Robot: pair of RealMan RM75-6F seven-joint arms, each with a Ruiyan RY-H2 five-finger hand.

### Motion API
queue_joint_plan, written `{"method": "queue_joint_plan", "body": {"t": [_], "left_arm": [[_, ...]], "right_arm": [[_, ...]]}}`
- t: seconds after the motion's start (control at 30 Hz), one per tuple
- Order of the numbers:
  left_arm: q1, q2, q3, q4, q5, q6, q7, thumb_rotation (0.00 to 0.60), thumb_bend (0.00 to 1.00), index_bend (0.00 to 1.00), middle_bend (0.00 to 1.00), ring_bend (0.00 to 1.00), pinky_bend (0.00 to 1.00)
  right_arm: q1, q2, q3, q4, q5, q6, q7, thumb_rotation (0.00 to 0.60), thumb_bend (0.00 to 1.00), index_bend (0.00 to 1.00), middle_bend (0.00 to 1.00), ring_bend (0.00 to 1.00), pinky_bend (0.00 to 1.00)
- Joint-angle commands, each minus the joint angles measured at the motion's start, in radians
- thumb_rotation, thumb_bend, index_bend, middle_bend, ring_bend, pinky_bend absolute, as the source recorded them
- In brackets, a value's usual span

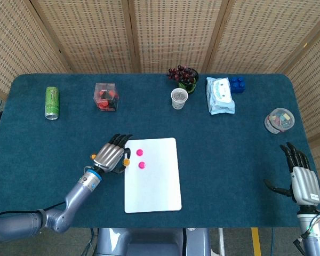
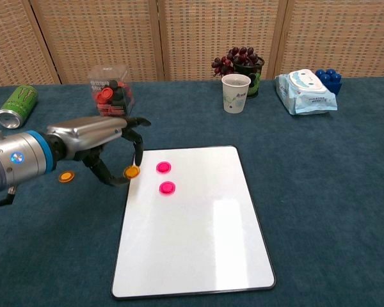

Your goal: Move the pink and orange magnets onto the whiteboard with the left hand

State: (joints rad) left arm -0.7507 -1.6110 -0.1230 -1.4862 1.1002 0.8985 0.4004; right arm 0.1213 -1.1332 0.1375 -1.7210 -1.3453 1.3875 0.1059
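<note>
At the whiteboard's [image 2: 192, 243] left edge, left hand [image 2: 109, 150] pinching an orange magnet [image 2: 132, 171].

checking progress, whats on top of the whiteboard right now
Two pink magnets lie on the whiteboard. The left robot hand holds an orange magnet at its left edge, not yet set down. Nothing on the board looks covered.

Woven screens [image 1: 170, 32] behind blue table [image 1: 234, 154]
</note>
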Motion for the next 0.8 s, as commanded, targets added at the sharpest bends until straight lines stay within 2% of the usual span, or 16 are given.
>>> {"method": "queue_joint_plan", "body": {"t": [0.03, 0.3, 0.77, 0.8], "left_arm": [[0.002, -0.009, 0.021, -0.018, 0.013, 0.005, 0.013, 0.6, 0.32, 0.52, 0.0, 0.0, 0.0], [0.006, -0.023, 0.05, -0.027, 0.059, 0.015, 0.008, 0.6, 0.32, 0.52, 0.0, 0.0, 0.0], [0.011, -0.047, 0.064, -0.001, 0.037, 0.02, 0.048, 0.6, 0.29, 0.52, 0.0, 0.0, 0.0], [0.01, -0.05, 0.063, 0.004, 0.034, 0.02, 0.051, 0.6, 0.27, 0.5, 0.0, 0.0, 0.0]], "right_arm": [[0.0, 0.0, 0.0, 0.0, 0.0, -0.001, -0.001, 0.6, 0.23, 0.0, 0.0, 0.0, 0.0], [0.0, 0.0, 0.0, 0.0, 0.0, 0.0, -0.002, 0.6, 0.23, 0.0, 0.0, 0.0, 0.0], [0.0, 0.001, -0.001, -0.001, 0.001, -0.002, -0.001, 0.6, 0.23, 0.0, 0.0, 0.0, 0.0], [0.0, 0.001, -0.001, -0.001, 0.001, -0.003, 0.0, 0.6, 0.23, 0.0, 0.0, 0.0, 0.0]]}}
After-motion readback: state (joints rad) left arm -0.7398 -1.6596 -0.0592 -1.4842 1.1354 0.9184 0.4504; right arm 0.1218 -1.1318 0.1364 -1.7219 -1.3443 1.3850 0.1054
